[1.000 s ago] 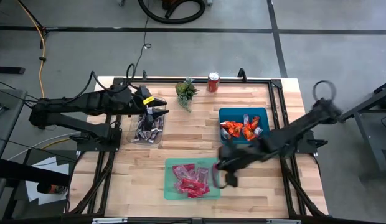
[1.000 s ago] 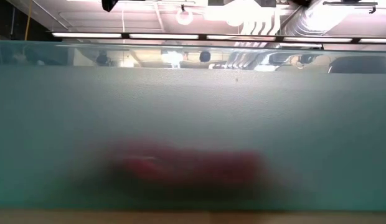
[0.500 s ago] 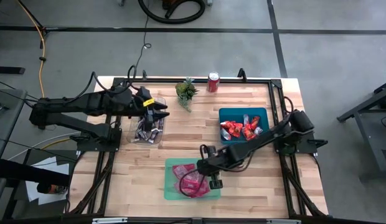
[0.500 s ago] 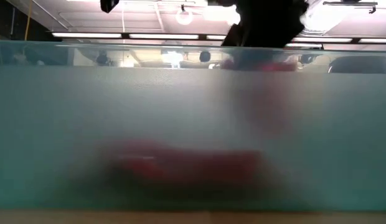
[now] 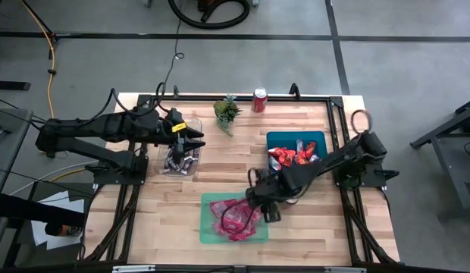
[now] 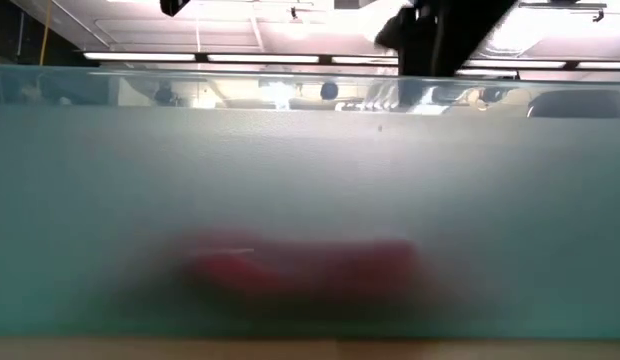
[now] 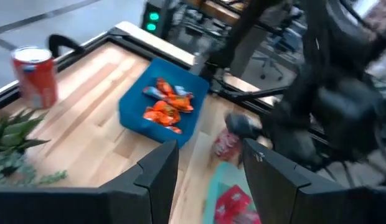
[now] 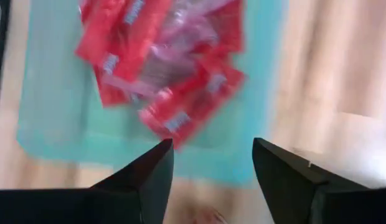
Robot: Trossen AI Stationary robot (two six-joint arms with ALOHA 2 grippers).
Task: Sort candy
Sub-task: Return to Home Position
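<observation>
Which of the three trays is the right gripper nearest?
The green tray with pink-red packets: the right gripper hangs at its edge; the blue tray and clear tray lie farther off.

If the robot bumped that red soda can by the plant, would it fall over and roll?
Probably. The soda can stands upright and looks tall for its narrow base, so a high bump would likely tip it. Its round sides mean it may then roll across the flat table.

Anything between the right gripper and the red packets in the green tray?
Nothing visible. The right gripper hangs open above the green tray; the red packets lie uncovered in it. The left gripper is over the clear tray.
</observation>
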